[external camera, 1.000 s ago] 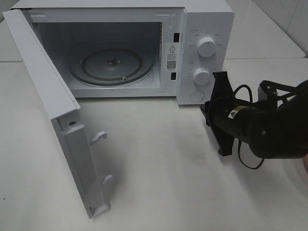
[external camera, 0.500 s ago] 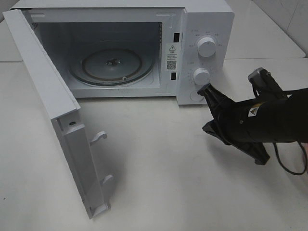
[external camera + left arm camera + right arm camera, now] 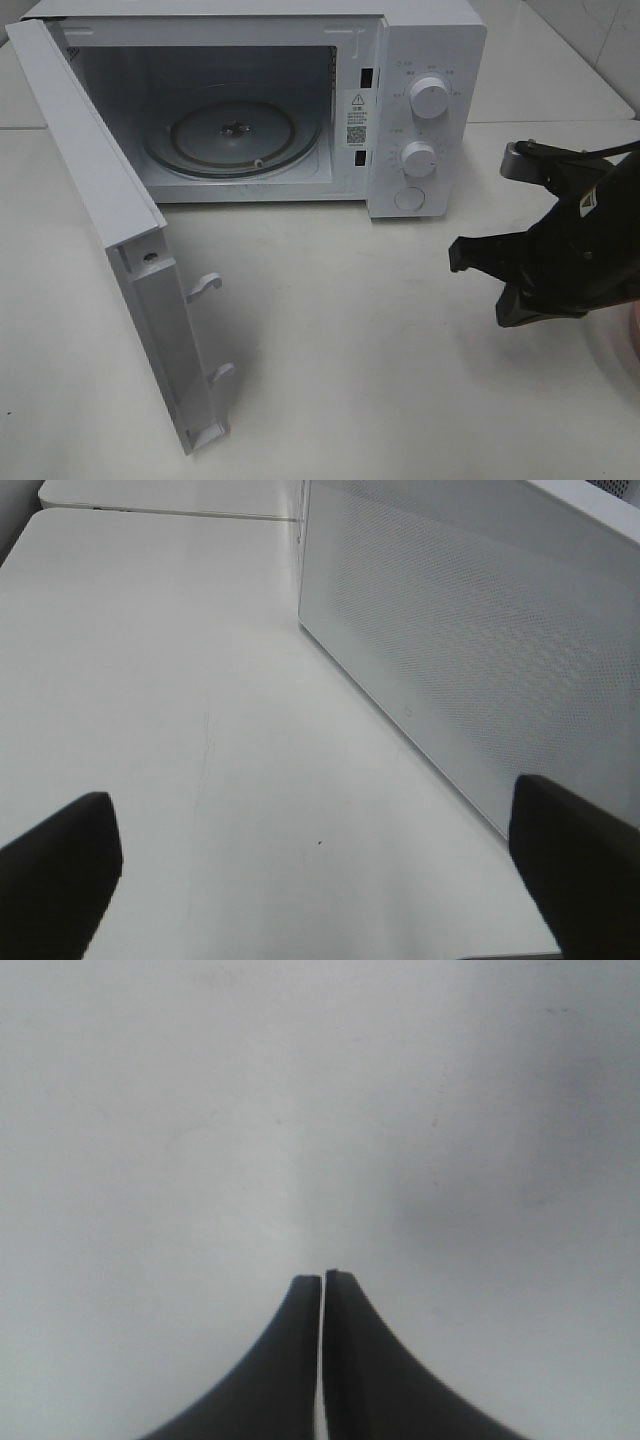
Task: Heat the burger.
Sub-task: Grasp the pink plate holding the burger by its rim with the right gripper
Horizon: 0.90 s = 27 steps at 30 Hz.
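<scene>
A white table fills all three views, and on it stands a white microwave with its door swung wide open and a bare glass turntable inside.

Only the high camera takes in the oven cavity and the black right arm, which hangs over the table to the right of the control knobs. A sliver of pale pink shows at the picture's right edge, too little to identify.

The right wrist view alone shows the right end effector clenched on nothing, its fingers pressed together over bare table.

The left wrist view alone shows the left end effector released, its dark fingers spread wide, near a white perforated panel.

The burger appears in no view, so where it lies relative to either end effector cannot be told.
</scene>
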{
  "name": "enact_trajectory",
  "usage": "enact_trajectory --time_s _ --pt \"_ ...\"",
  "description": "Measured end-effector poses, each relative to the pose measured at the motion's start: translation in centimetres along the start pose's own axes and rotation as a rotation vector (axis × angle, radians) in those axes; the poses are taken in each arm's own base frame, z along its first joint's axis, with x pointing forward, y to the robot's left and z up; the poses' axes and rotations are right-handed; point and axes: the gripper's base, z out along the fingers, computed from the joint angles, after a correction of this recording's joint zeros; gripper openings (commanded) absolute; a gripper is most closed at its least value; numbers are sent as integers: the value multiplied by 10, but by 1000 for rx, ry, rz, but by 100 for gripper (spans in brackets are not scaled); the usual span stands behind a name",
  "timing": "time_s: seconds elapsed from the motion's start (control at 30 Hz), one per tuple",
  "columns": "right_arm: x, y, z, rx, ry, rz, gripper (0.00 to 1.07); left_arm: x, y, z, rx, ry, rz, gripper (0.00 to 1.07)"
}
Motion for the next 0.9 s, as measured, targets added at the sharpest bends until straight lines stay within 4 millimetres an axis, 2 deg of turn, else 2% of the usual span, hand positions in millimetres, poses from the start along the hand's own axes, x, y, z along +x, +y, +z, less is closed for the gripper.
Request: enact_trajectory --time_s 0.07,0.2,0.3,0.33,0.37,0.4,0.43,0.47,0.5,0.53,0.57,0.63,0.77,0.9 --pt "-4 -3 -8 76 54 -126 6 0 0 0 0 0 0 98" --pt "-8 -7 -17 148 98 -214 8 0 0 0 0 0 0 98" --pt "-11 -10 -24 202 137 -274 13 0 0 0 0 0 0 98" --pt "-13 -11 -29 228 163 -314 21 0 0 0 0 0 0 98" --pt "-13 -11 -29 228 163 -314 21 0 0 0 0 0 0 98" --pt "-14 -11 -31 235 179 -332 27 0 0 0 0 0 0 98" --pt "-15 -11 -34 241 199 -366 43 0 0 0 0 0 0 98" --pt "-15 -11 -36 242 204 -379 55 0 0 0 0 0 0 98" --pt "-15 -11 -36 242 204 -379 55 0 0 0 0 0 0 98" --pt "-15 -11 -41 242 200 -401 79 0 0 0 0 0 0 98" --pt "-15 -11 -41 242 200 -401 79 0 0 0 0 0 0 98" --pt "-15 -11 -51 243 163 -440 103 0 0 0 0 0 0 98" --pt "-15 -13 -61 253 136 -475 102 0 0 0 0 0 0 98" --pt "-16 -26 -68 273 140 -439 99 0 0 0 0 0 0 98"
